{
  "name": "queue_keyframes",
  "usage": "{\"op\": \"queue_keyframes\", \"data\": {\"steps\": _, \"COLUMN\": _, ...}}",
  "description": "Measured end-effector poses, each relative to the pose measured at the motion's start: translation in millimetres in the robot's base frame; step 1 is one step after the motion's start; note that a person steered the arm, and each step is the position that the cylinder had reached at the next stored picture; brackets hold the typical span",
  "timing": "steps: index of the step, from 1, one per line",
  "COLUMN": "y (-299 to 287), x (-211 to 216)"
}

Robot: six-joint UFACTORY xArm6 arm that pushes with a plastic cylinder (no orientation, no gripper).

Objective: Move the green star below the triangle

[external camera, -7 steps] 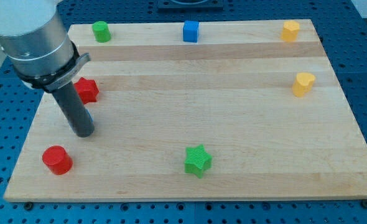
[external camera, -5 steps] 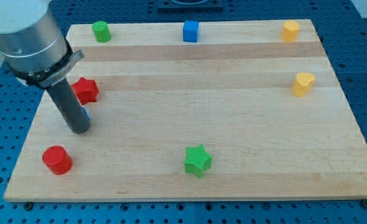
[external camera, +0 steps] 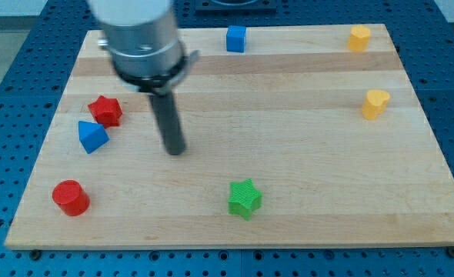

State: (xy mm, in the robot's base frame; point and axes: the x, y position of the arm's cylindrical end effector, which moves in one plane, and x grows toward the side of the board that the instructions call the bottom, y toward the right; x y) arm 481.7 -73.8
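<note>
The green star (external camera: 245, 198) lies near the board's bottom edge, at the middle. The blue triangle (external camera: 91, 136) sits at the view's left, just below the red star (external camera: 105, 111). My tip (external camera: 175, 150) rests on the board to the right of the triangle and up and to the left of the green star, touching neither. The arm's grey body covers the board's top left.
A red cylinder (external camera: 71, 198) stands at the bottom left. A blue cube (external camera: 236, 38) is at the top middle. A yellow block (external camera: 358, 37) is at the top right, and another yellow block (external camera: 375, 104) sits below it.
My tip has moved to the right, away from the triangle, which now shows in full. The arm now hides the green cylinder at the top left. No block has moved.
</note>
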Motion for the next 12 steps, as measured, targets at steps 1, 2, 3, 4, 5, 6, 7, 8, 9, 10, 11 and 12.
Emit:
{"op": "queue_keyframes", "data": {"steps": 1, "y": 60.2, "x": 4.9}}
{"op": "queue_keyframes", "data": {"steps": 2, "y": 108.0, "x": 30.9}}
{"op": "queue_keyframes", "data": {"steps": 3, "y": 140.9, "x": 56.3}}
{"op": "queue_keyframes", "data": {"steps": 4, "y": 144.2, "x": 68.7}}
{"op": "queue_keyframes", "data": {"steps": 5, "y": 144.2, "x": 68.7}}
{"op": "queue_keyframes", "data": {"steps": 6, "y": 136.7, "x": 68.7}}
{"op": "queue_keyframes", "data": {"steps": 7, "y": 120.8, "x": 76.7}}
{"op": "queue_keyframes", "data": {"steps": 8, "y": 120.4, "x": 91.3}}
{"op": "queue_keyframes", "data": {"steps": 9, "y": 102.1, "x": 100.0}}
{"op": "queue_keyframes", "data": {"steps": 10, "y": 61.7, "x": 101.1}}
{"op": "queue_keyframes", "data": {"steps": 11, "y": 30.5, "x": 102.4}}
{"op": "queue_keyframes", "data": {"steps": 12, "y": 5.8, "x": 102.4}}
